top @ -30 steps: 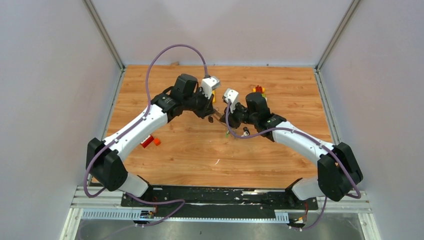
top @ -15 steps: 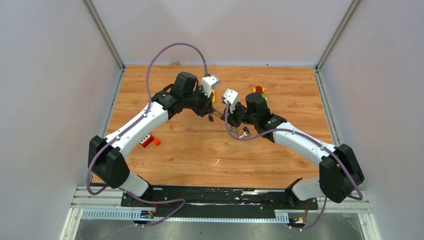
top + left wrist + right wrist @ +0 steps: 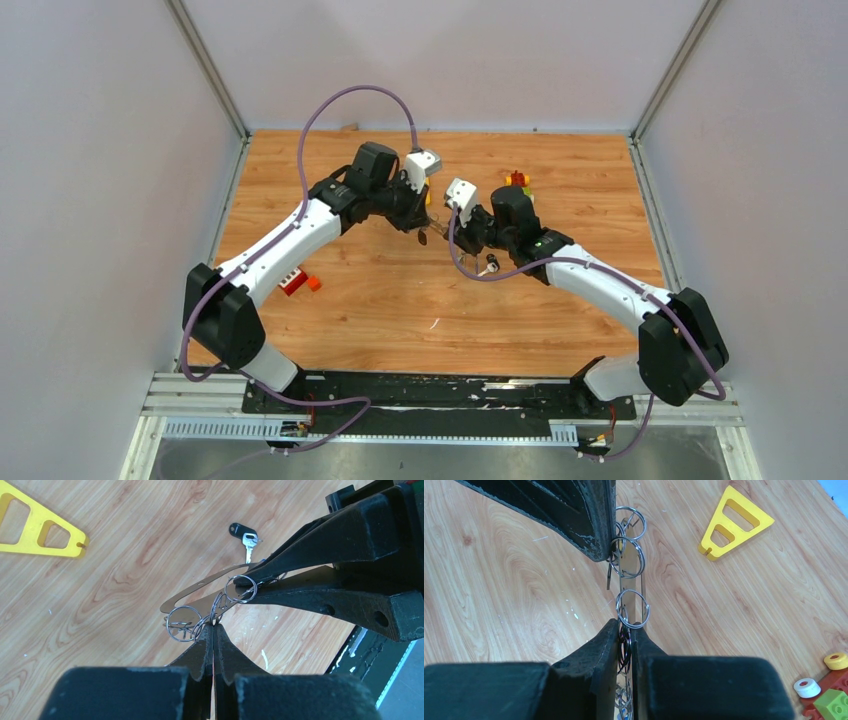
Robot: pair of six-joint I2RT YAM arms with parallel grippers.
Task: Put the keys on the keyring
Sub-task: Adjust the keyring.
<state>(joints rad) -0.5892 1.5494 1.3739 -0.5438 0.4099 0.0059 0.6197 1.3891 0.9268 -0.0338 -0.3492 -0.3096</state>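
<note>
Tabletop [image 3: 380,300]: pale wood, arms meeting above it.
Keyring [image 3: 197,586]: likely light, stiff, slick; grip the flat edge.
Right fingers: clamped on keyring.
Left fingers: narrow, pinching split ring [image 3: 633,591].

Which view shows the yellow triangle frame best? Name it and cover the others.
Right wrist: the yellow triangle frame lies whole in view, both cut-outs clear. Left wrist crops the frame at the picture's left edge. The top view hides nearly all of it; only a yellow sliver shows.
</note>
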